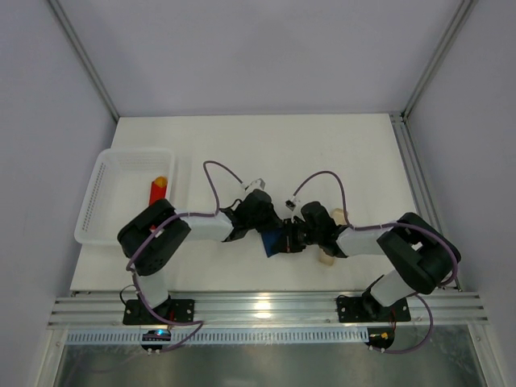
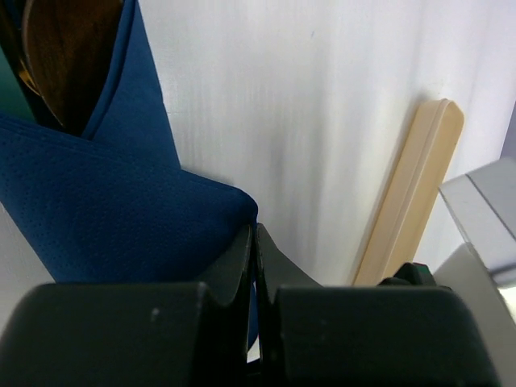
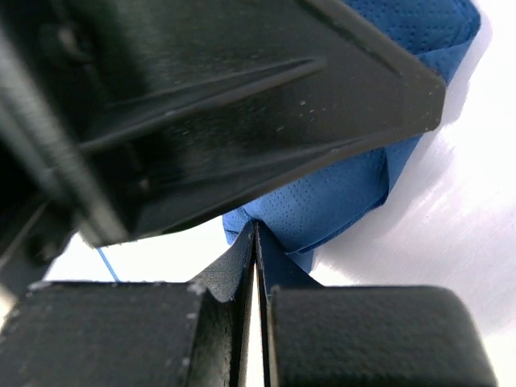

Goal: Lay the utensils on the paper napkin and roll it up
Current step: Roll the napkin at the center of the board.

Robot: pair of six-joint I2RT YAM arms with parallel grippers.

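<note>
The dark navy paper napkin [image 1: 276, 243] lies folded at the table's middle, between my two grippers. In the left wrist view the napkin [image 2: 105, 218] wraps around a copper-brown utensil [image 2: 68, 56], whose end shows inside the fold at top left. My left gripper [image 2: 255, 235] is shut on the napkin's corner, and blue paper shows between its fingers. My right gripper [image 3: 256, 234] is shut on an edge of the napkin [image 3: 347, 193] from the other side. In the top view the left gripper [image 1: 271, 235] and the right gripper [image 1: 293, 240] almost touch. The other utensils are partly hidden.
A white basket [image 1: 101, 201] stands at the left with a red block with an orange tip [image 1: 157, 190] in it. A pale beige bar [image 2: 411, 193] lies right of the napkin, under the right arm [image 1: 326, 259]. The left gripper's black body [image 3: 201, 105] fills the upper right wrist view.
</note>
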